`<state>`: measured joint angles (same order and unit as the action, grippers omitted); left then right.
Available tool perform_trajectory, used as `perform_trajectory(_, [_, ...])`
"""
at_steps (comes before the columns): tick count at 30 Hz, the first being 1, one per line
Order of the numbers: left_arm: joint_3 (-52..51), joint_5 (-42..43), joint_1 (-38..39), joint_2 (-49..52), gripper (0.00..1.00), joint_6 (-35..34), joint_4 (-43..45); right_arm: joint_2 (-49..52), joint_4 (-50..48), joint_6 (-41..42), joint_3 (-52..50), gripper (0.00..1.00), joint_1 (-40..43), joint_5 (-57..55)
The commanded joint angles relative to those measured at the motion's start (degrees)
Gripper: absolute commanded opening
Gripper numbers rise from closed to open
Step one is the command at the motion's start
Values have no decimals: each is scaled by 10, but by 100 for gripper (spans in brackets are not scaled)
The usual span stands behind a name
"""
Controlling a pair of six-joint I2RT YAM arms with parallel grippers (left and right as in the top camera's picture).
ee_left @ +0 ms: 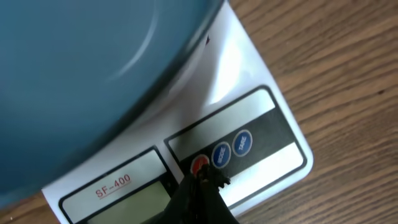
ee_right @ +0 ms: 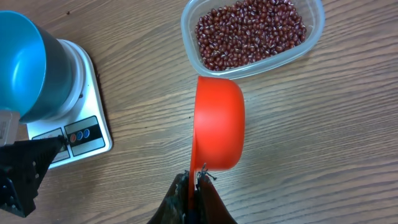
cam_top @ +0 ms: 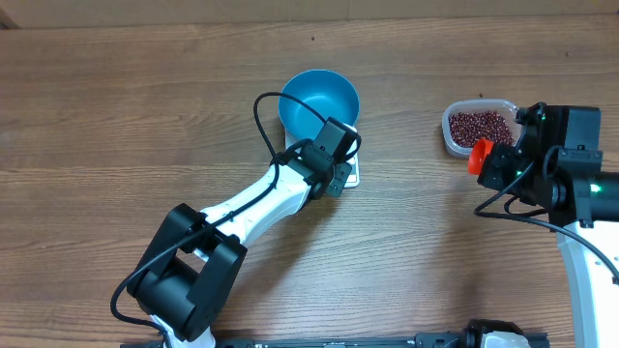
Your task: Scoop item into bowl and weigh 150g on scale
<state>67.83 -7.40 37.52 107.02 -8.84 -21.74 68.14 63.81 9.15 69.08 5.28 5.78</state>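
Note:
The blue bowl (cam_top: 319, 97) (ee_left: 81, 74) (ee_right: 25, 62) stands on the white scale (ee_left: 267, 143) (ee_right: 93, 124), and its inside looks empty from overhead. My left gripper (ee_left: 202, 177) (cam_top: 340, 179) is shut, its tip resting on the scale's red button (ee_left: 199, 163). The item, a heap of red-brown beans (ee_right: 249, 31) (cam_top: 481, 126), fills a clear container (ee_right: 314, 31). My right gripper (ee_right: 198, 177) is shut on the handle of a red scoop (ee_right: 217, 124) (cam_top: 481, 155). The scoop hangs on edge just short of the container, and its inside is hidden.
The left arm (cam_top: 242, 213) stretches diagonally across the wooden table (cam_top: 116, 116) from the front edge to the scale. The right arm (cam_top: 571, 184) stands at the right edge beside the container. Two blue buttons (ee_left: 231, 149) sit next to the red one.

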Motion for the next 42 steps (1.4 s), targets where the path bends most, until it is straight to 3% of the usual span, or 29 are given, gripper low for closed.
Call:
perform_trajectory(1, [-1, -12, 0, 6, 4, -4, 6, -1, -2, -2, 13, 4, 4, 3])
perform_trajectory(31, [-1, -28, 0, 44, 4, -3, 27, -1, 0, -2, 13, 4, 4, 3])
perform_trajectory(42, [-1, -1, 0, 49, 4, 26, 35, -1, 0, -2, 13, 4, 4, 3])
